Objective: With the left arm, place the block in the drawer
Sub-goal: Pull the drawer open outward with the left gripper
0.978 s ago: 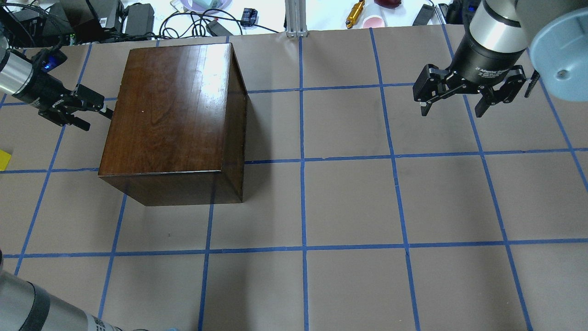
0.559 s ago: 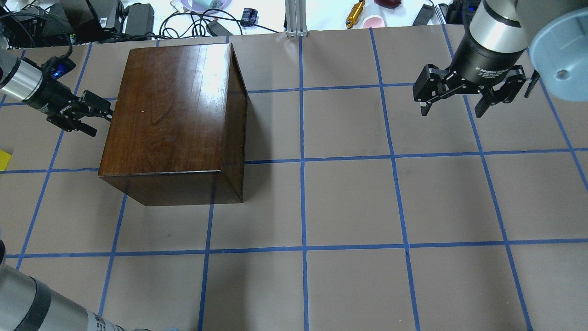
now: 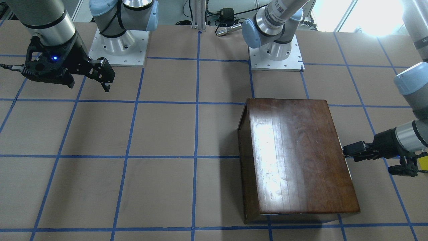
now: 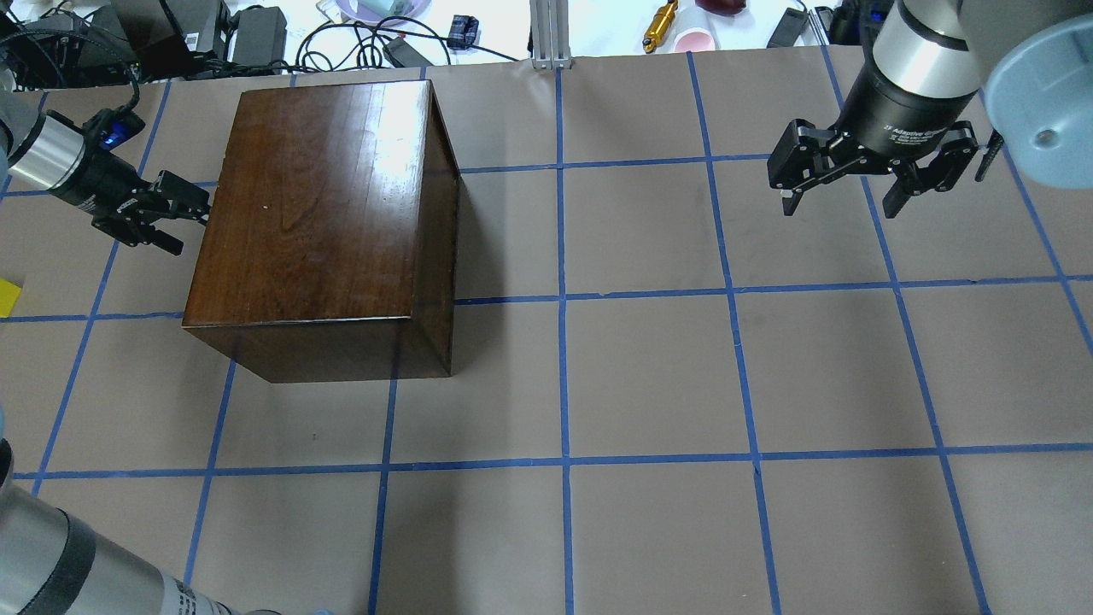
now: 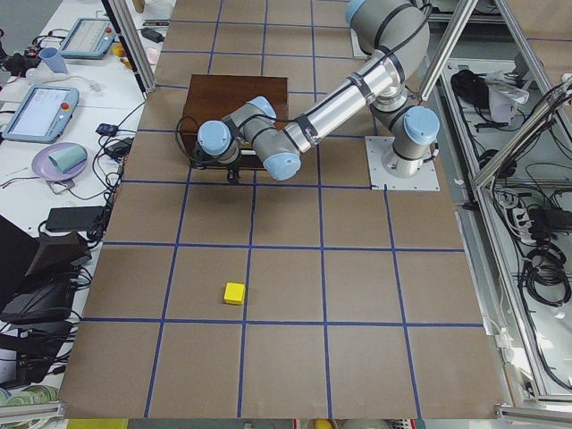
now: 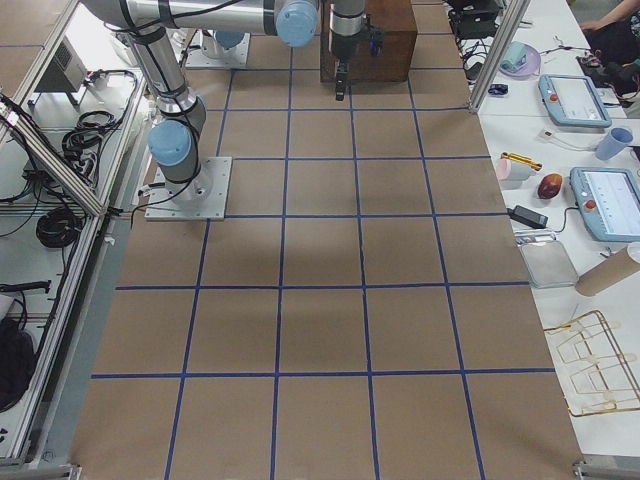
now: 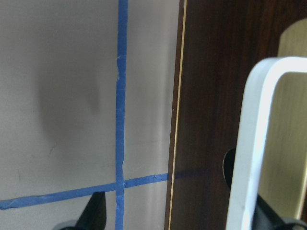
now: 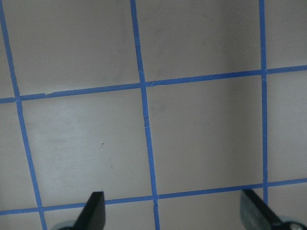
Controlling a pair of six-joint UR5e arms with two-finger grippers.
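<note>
The glossy dark-brown box [image 4: 324, 213] stands on the table's left half, on the right in the front view [image 3: 297, 157]. Its drawer is pushed in; only the dark front panel [image 7: 206, 120] with a white handle [image 7: 249, 143] shows, in the left wrist view. The pale tray is hidden. My left gripper [image 4: 189, 229] [image 3: 346, 153] is open at that panel, and the handle lies between its fingers [image 7: 93, 213], close to the right one. The yellow block [image 4: 7, 297] [image 5: 234, 292] lies on the table behind this gripper, apart from it. My right gripper [image 4: 841, 207] [image 8: 175, 213] is open and empty above bare table at the far right.
The table [image 4: 649, 376] is brown paper with a blue tape grid. Cables, power bricks and small items [image 4: 256, 30] lie along the far edge behind the box. The left arm's elbow [image 4: 51, 564] shows at the near left corner.
My left gripper has moved slightly down beside the box's drawer face. The right arm, box and block have not moved.
</note>
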